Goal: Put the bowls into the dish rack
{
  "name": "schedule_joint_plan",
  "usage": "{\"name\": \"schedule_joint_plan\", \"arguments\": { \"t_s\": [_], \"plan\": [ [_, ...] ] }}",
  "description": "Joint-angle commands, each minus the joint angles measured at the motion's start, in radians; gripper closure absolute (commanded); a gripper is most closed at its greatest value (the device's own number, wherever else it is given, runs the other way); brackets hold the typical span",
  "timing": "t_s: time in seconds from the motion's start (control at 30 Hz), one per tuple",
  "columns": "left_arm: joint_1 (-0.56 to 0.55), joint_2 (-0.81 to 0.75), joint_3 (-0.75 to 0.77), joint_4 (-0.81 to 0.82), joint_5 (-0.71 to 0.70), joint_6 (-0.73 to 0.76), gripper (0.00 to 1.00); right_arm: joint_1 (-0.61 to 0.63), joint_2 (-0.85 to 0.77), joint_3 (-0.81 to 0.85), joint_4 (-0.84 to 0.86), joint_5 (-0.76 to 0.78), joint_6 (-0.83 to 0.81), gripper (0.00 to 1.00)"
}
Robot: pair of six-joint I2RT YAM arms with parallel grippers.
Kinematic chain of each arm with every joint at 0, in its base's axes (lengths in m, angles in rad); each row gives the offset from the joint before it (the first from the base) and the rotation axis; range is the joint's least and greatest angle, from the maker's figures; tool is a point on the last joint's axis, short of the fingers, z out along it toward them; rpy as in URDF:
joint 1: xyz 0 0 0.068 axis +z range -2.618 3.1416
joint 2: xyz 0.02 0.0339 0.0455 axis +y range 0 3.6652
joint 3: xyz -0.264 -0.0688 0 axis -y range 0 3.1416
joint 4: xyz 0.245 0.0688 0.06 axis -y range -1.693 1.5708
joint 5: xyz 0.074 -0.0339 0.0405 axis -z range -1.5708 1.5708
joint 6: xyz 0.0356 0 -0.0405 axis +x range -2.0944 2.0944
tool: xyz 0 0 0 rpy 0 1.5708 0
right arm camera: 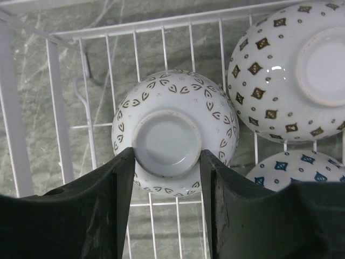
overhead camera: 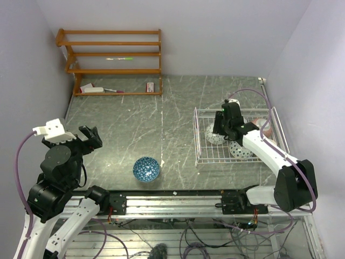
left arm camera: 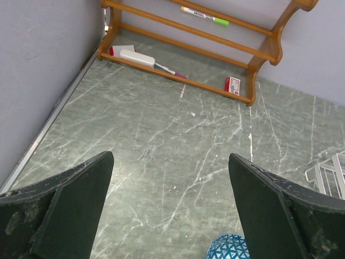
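A blue-patterned bowl (overhead camera: 146,169) stands upright on the table near the front edge, and its rim shows at the bottom of the left wrist view (left arm camera: 229,249). My left gripper (overhead camera: 91,136) is open and empty, raised to the left of it (left arm camera: 170,157). The white wire dish rack (overhead camera: 215,161) stands at the right. My right gripper (overhead camera: 218,131) reaches into it and is part open around the foot ring of an upside-down bowl with brown leaf marks (right arm camera: 178,91). Two more upside-down bowls lie beside it, one with brown diamonds (right arm camera: 269,70) and one with blue diamonds (right arm camera: 296,167).
An orange wooden shelf (overhead camera: 113,59) stands at the back left against the wall, with a pen and small items on it (left arm camera: 205,27). Walls close in on the left, back and right. White rack bars (right arm camera: 54,81) surround the right gripper.
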Motion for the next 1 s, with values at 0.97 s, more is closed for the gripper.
{"name": "schedule_joint_plan", "arguments": {
  "t_s": [0.97],
  "plan": [
    [0.007,-0.003,0.011,0.007,-0.026,0.010,0.01,0.019,0.129,0.089,0.143,-0.102,0.035,0.34]
  ]
}}
